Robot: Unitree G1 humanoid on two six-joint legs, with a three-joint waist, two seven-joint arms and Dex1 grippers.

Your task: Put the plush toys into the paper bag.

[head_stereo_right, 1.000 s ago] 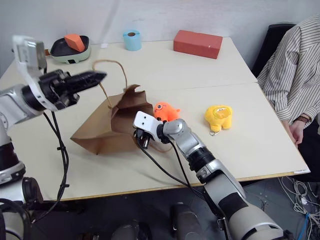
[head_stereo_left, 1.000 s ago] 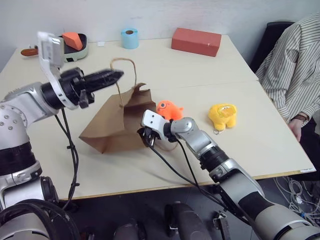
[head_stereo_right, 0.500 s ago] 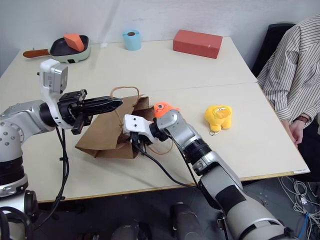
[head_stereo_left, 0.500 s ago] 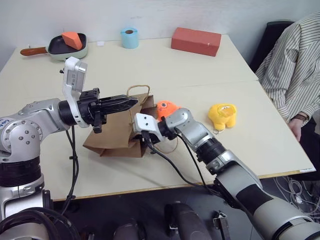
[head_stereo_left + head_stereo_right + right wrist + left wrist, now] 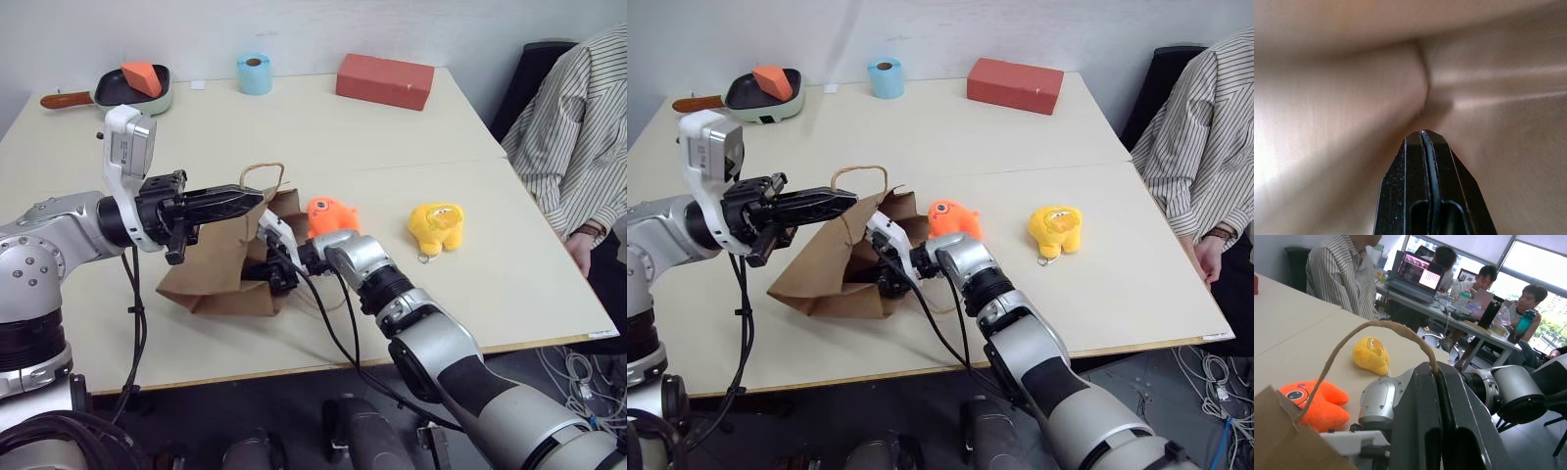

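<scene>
Paper bag (image 5: pixel 220 264) lies on its side mid-table, long axis across, mouth toward the orange toy (image 5: pixel 331 214) just beside it; left gripper (image 5: pixel 257 199) clamps a handle; right gripper (image 5: pixel 279 279), fingers together, pokes inside. Opening step, seemingly; next, widen the mouth. Yellow toy (image 5: pixel 437 226) waits farther right.

Right gripper (image 5: pixel 269 277): its fingertips are hidden inside the mouth of the paper bag (image 5: pixel 217 266).
Bag interior: blurred brown paper is seen close up in the right wrist view; no detail can be made out.
Bag handle (image 5: pixel 1382 328): its far end is pinched out of sight between the left gripper's (image 5: pixel 1439 378) closed fingers.
Orange plush toy (image 5: pixel 1315 402): partly covered by the bag's edge in the left wrist view.
Person (image 5: pixel 580 147): cut off by the picture's edge.
</scene>
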